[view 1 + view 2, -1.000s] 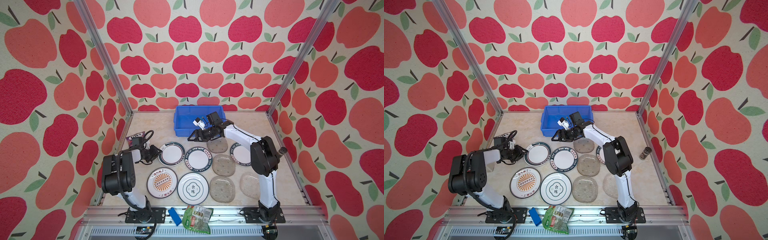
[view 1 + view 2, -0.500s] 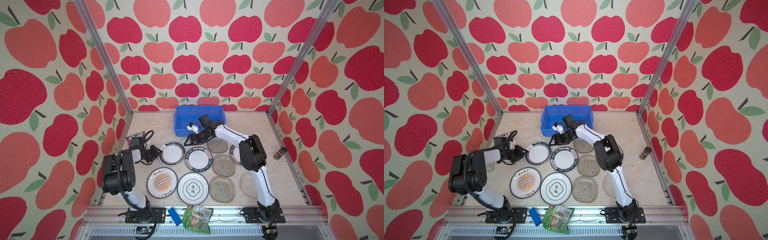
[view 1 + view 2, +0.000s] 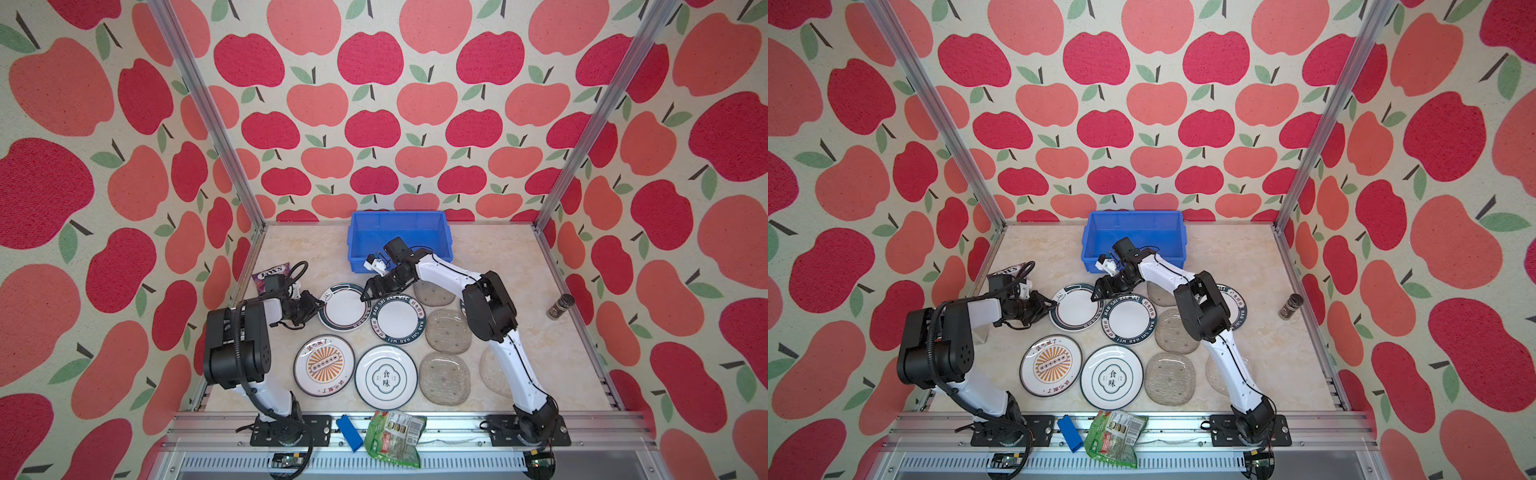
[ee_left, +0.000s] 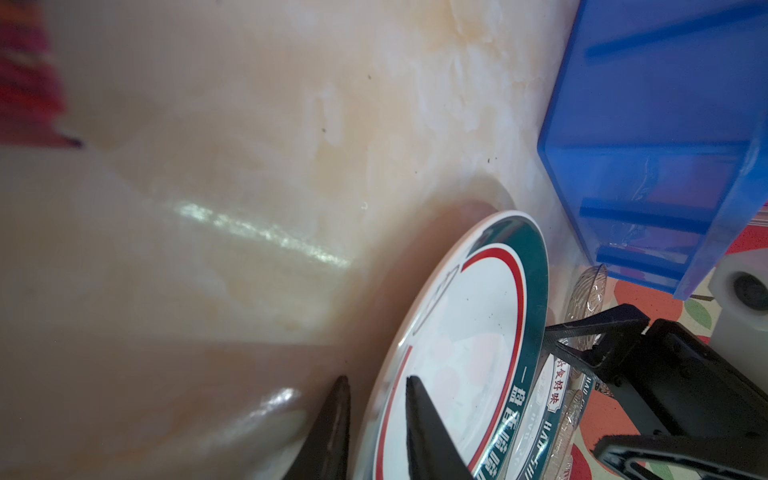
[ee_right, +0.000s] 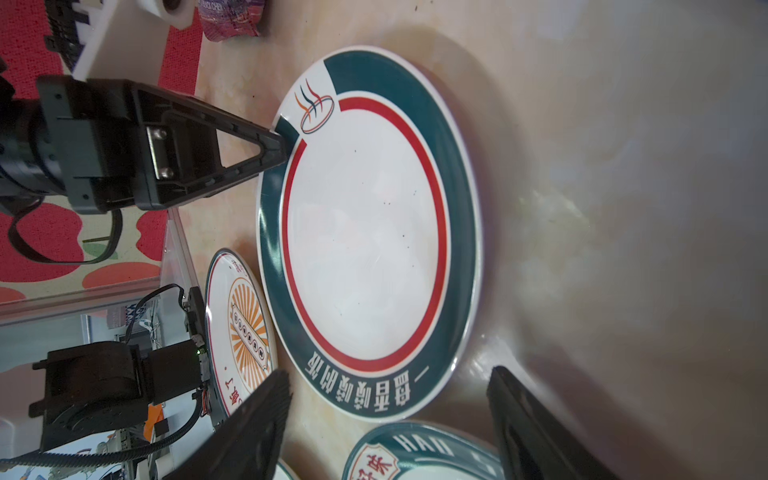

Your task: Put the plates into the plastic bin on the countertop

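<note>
Left gripper [image 3: 318, 306] astride glossy round teal-rimmed plate [image 3: 345, 308], grip unclear; right gripper [image 3: 370, 292] agape.

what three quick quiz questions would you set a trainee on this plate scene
1. True or false: the plastic bin holds no plate.
2. Which plate's rim does the left end effector straddle? A sunburst plate; B teal-rimmed plate; C glass plate.
3. Is the right end effector open or shut?
Key: 1 true; 2 B; 3 open.
</note>
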